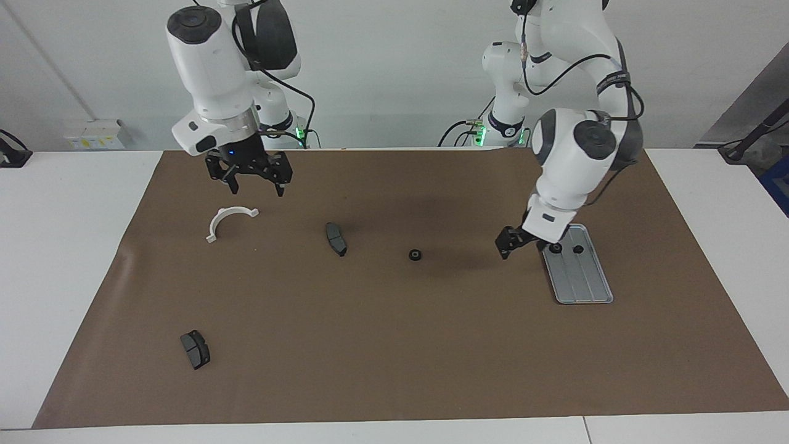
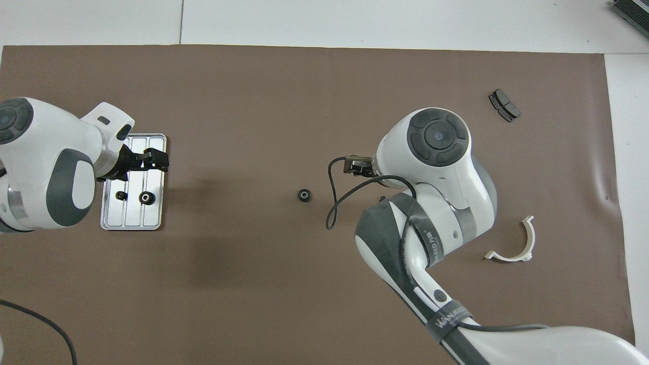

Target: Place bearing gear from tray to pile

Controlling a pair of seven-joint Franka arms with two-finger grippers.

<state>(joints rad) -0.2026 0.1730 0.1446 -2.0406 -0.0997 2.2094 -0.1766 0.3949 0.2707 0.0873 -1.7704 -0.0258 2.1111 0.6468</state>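
Note:
The silver tray (image 1: 582, 280) (image 2: 133, 215) lies at the left arm's end of the mat, with two small black bearing gears (image 1: 555, 248) (image 1: 578, 249) (image 2: 146, 197) (image 2: 121, 195) on it. A third bearing gear (image 1: 415, 254) (image 2: 304, 195) sits on the mat mid-table. The pile is scattered: a white half-ring bracket (image 1: 229, 220) (image 2: 512, 243) and two dark brake pads (image 1: 336, 238) (image 1: 195, 349) (image 2: 504, 105). My left gripper (image 1: 525, 243) (image 2: 157, 161) hangs open and empty over the tray's edge toward mid-table. My right gripper (image 1: 254, 185) is open and empty above the mat mid-table.
A brown mat (image 1: 394, 345) covers most of the white table. In the overhead view the right arm's body (image 2: 436, 167) hides the brake pad nearest the lone gear. A dark object sits at the table's corner (image 2: 631, 12).

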